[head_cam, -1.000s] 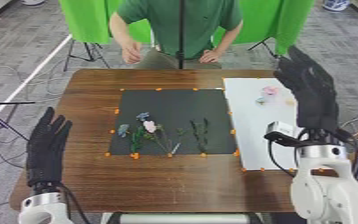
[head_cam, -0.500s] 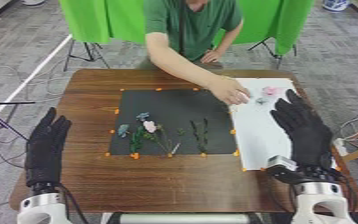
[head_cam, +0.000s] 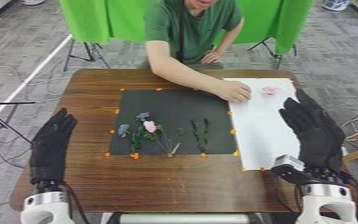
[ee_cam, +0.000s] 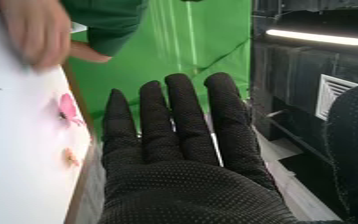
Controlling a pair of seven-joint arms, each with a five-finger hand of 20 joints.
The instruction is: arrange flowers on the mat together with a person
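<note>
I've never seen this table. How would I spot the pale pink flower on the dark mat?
On the brown wooden table, find the dark mat. Left of the mat's middle in the head view is the pale pink flower. It is the mat's only pink bloom; its two neighbouring blooms are greyish blue.

The mat (head_cam: 177, 102) is charcoal, with orange marks (head_cam: 135, 156) around it (rather cheerful). At its nine o'clock, one flower (head_cam: 151, 126) is pale pink; at its three, the sheet (head_cam: 262, 135) is white. The right hand (head_cam: 318, 137) is finely dotted black.
</note>
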